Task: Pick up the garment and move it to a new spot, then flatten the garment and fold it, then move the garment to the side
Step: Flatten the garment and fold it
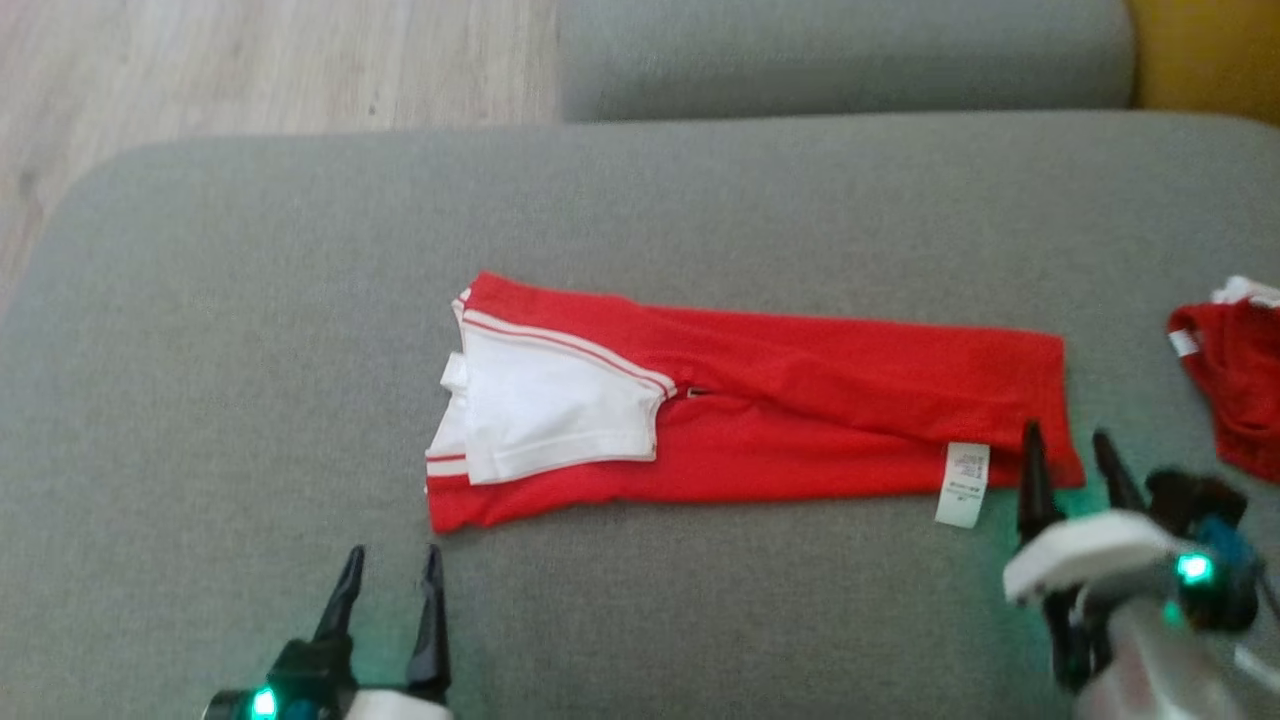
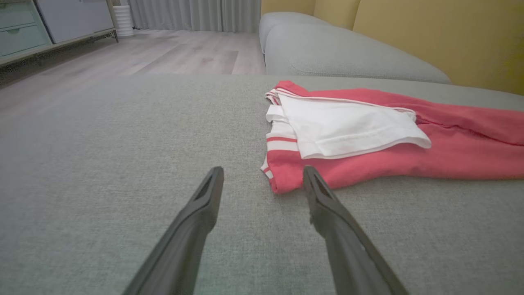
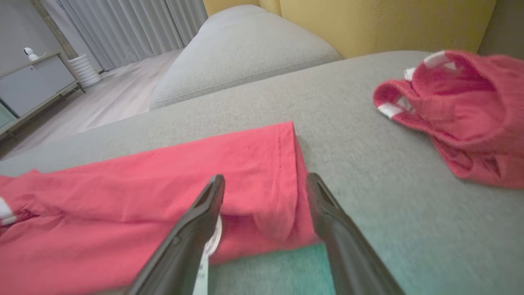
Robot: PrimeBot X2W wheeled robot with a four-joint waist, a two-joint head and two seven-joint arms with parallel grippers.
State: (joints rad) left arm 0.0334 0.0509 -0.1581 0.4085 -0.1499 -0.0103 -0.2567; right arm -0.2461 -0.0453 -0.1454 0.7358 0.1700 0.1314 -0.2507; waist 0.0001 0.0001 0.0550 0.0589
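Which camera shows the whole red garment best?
Head view: the garment lies there end to end. Left wrist view gives its white-sleeved end; right wrist view its hemmed end.

Red garment (image 1: 800, 400), folded lengthwise into a long narrow strip, lies flat approx. mid grey cushion (image 1: 250, 350), running left-right. Left end: white sleeve (image 1: 550, 410) w/ red-white striped trim, folded on top. Right end: straight hem, white care label (image 1: 963, 484) sticking out at near edge. Fabric mostly smooth, few creases along centre.
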